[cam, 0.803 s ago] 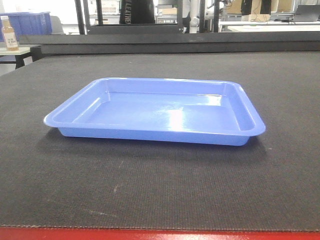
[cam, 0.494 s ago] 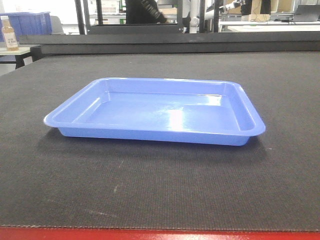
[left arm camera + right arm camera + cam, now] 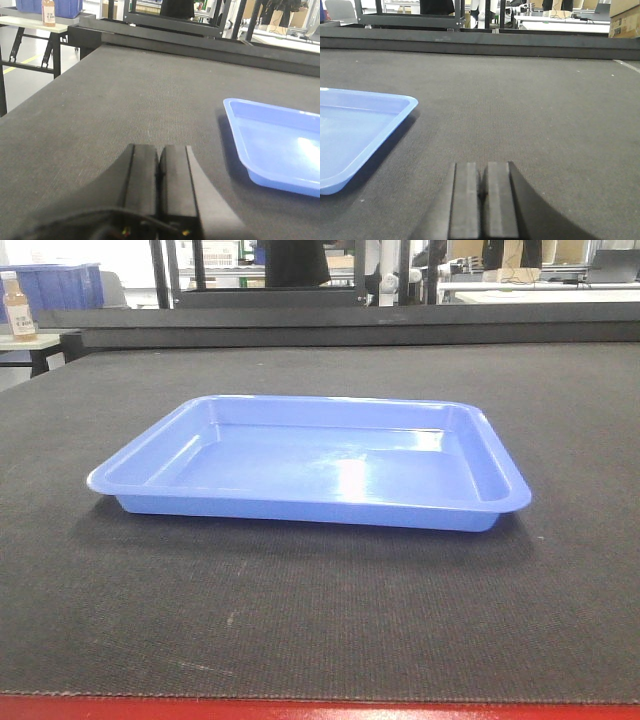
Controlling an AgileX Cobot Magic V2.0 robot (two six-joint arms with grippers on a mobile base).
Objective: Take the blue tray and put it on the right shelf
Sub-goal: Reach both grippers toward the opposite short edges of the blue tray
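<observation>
The blue tray [image 3: 310,465] lies flat on the dark grey mat [image 3: 320,610], in the middle of the front view. Its left end shows in the left wrist view [image 3: 280,147] and its right end in the right wrist view [image 3: 355,135]. My left gripper [image 3: 159,150] is shut and empty, low over the mat to the left of the tray. My right gripper [image 3: 484,167] is shut and empty, low over the mat to the right of the tray. Neither gripper shows in the front view. The right shelf is out of view.
A raised dark rail [image 3: 350,335] runs along the mat's far edge. The red table frame [image 3: 320,710] marks the near edge. A side table [image 3: 35,25] with a bottle [image 3: 48,11] and deep blue bins [image 3: 60,285] stands far left. Racks and a person stand behind.
Only the person in the background has shifted behind the rack. The tray has not moved.
</observation>
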